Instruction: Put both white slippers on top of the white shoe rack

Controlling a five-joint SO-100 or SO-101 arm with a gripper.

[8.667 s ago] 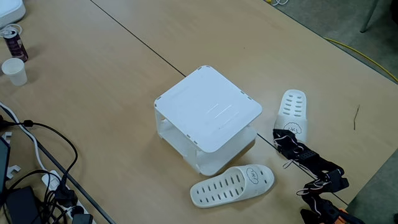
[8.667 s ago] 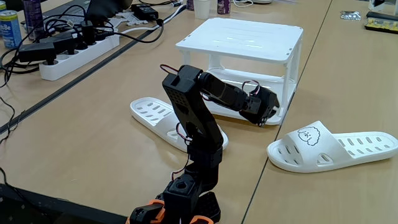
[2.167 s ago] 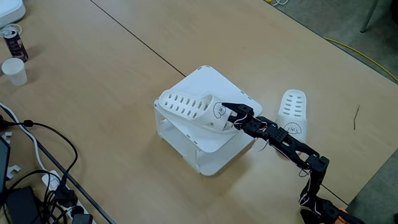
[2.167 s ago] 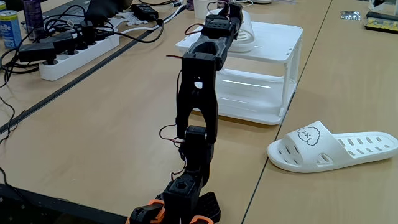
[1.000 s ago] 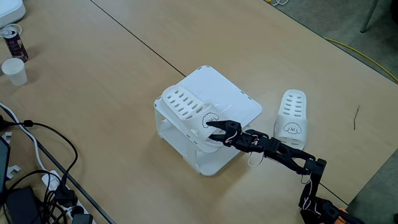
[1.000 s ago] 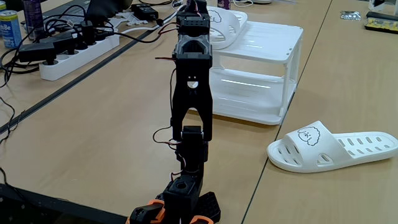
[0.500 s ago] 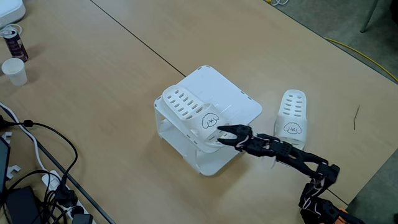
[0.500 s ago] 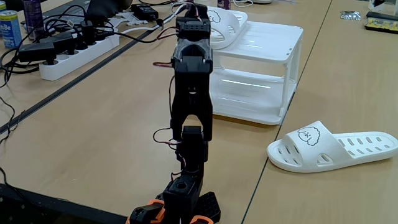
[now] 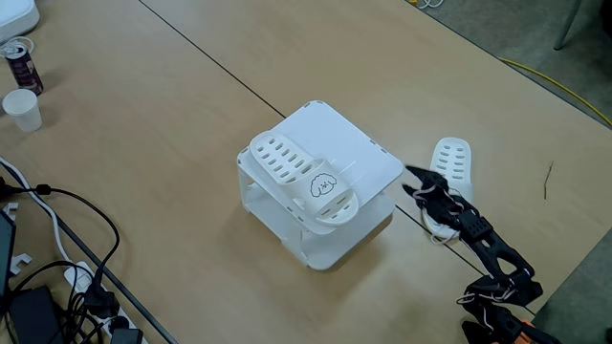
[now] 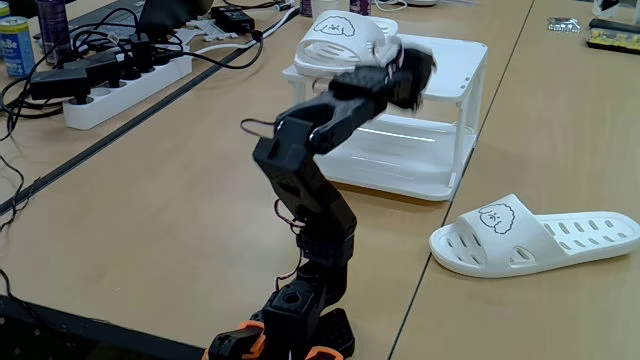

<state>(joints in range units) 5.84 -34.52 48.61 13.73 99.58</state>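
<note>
Now one slipper (image 9: 308, 182) lies on the rack (image 9: 356, 162), along the left half of its flat top as a fixed view from above shows it, with the puppy face toward the near corner and the vent holes running up and to the left. In a fixed view from behind the arm, this slipper (image 10: 340, 38) sits at the rack's (image 10: 440, 62) near left corner, and its toe end with the puppy face reaches a little past the edge.

The other slipper (image 9: 450, 164) lies on the table (image 9: 172, 105) to the right of the rack, apart from it, partly covered by the arm (image 9: 483, 244) in the view from above. From behind the arm, this slipper (image 10: 535, 237) rests flat on the table (image 10: 150, 210) to the right of the rack, puppy face toward the left.

The gripper (image 9: 409, 180) hangs just right of the rack's right corner, between the rack and the second slipper. Its jaws stand a little apart and hold nothing. From behind the arm, the gripper (image 10: 412, 72) is blurred in front of the rack's top tier.

Far left on the table stand a paper cup (image 9: 21, 108) and a can (image 9: 20, 64), with cables (image 9: 57, 248) nearer.
</note>
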